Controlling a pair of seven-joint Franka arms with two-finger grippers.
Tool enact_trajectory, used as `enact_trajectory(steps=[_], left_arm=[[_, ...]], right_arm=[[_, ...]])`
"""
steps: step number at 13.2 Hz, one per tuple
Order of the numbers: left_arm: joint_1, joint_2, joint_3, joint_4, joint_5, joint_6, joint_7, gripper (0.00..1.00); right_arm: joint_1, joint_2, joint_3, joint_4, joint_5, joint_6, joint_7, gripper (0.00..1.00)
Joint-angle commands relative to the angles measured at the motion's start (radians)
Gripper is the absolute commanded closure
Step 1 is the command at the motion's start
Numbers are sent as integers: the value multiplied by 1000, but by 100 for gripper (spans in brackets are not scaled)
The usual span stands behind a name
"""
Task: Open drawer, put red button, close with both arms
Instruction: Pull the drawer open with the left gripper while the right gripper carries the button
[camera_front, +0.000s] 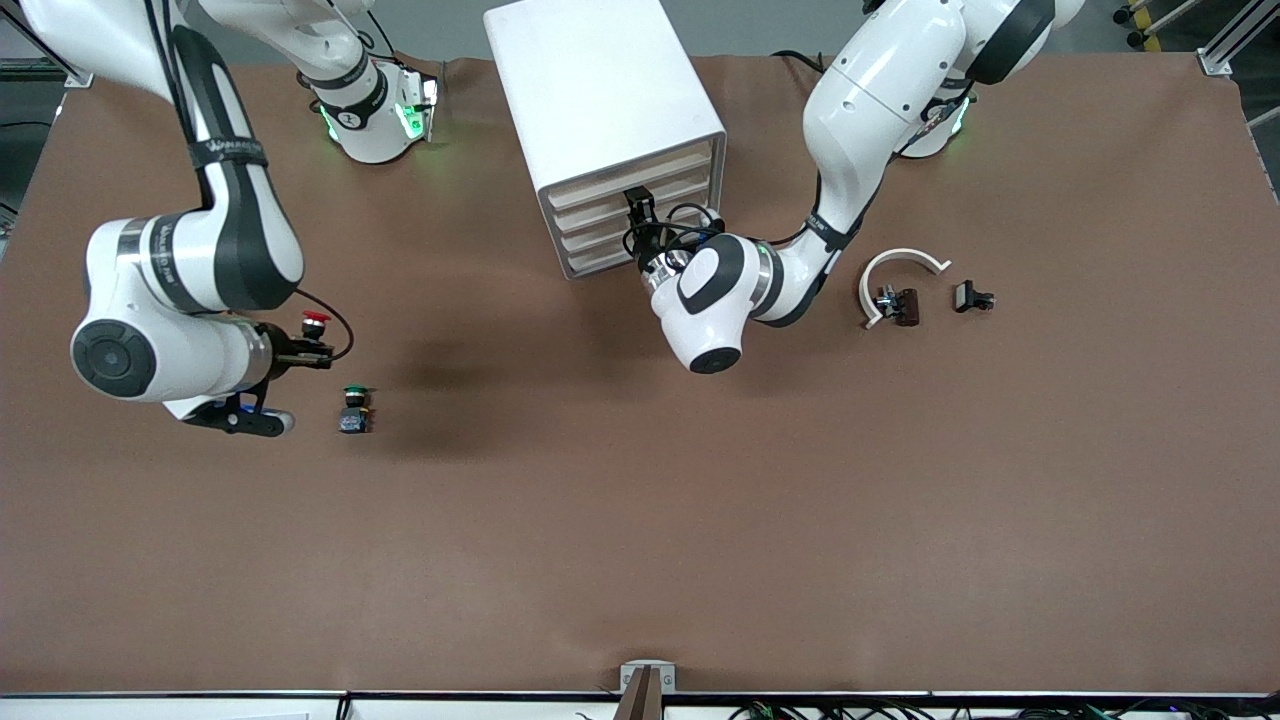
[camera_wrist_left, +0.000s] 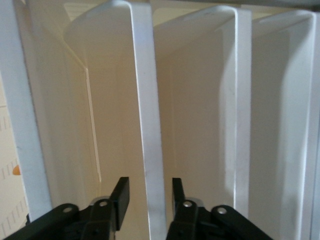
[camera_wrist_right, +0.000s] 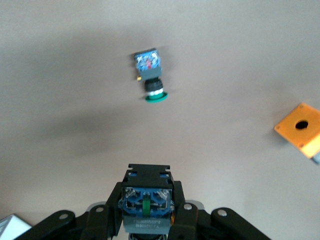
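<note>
- The green button (camera_front: 354, 410) lies on its side on the brown surface (camera_front: 640, 540) toward the right arm's end. It is the nearest thing to the front camera, at about eight o'clock from the surface's middle in the front view.
- The right gripper (camera_front: 318, 345) hangs over the surface at about eleven o'clock from the green button. Its fingers (camera_wrist_right: 111, 212) are clamped tight on the red button (camera_front: 316, 321), which is gripped by its body, red cap toward the wrist and bluish base away from it.
- An orange box (camera_wrist_right: 302, 127) with a round hole shows only in the right wrist view.
- A white curved piece (camera_front: 897, 266), a dark brown part (camera_front: 903, 306) touching it and a small black clip (camera_front: 973, 297) lie toward the left arm's end, at about three o'clock from the left wrist.
- The left gripper (camera_front: 638, 208) is at the front of the white drawer cabinet (camera_front: 600, 100). Its fingers (camera_wrist_left: 120, 197) are partly open and straddle a drawer's handle ridge (camera_wrist_left: 150, 125), with a slim gap on each side.
- The cabinet stands at twelve o'clock, with every drawer shut.
</note>
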Motion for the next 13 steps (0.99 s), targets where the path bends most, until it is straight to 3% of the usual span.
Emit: enact_trajectory(steps=[1,3,6,13], left_arm=[[-12,14,6,13,-19,-14,-3,70],[-10,12,8,14,-14,-14,-10,75],[-6,12,18,14,-7,-12,-27,75],[-1,12,86,36,-11,-12,-27,75]], right_arm=[[88,-63,-1,1,-17,-66,170,84],[167,-70,-1,60,-17,-153,322,84],[273,-68,-1,114,-5,-193,511,84],[543,-38,-1,196,52,-117,1028,88]])
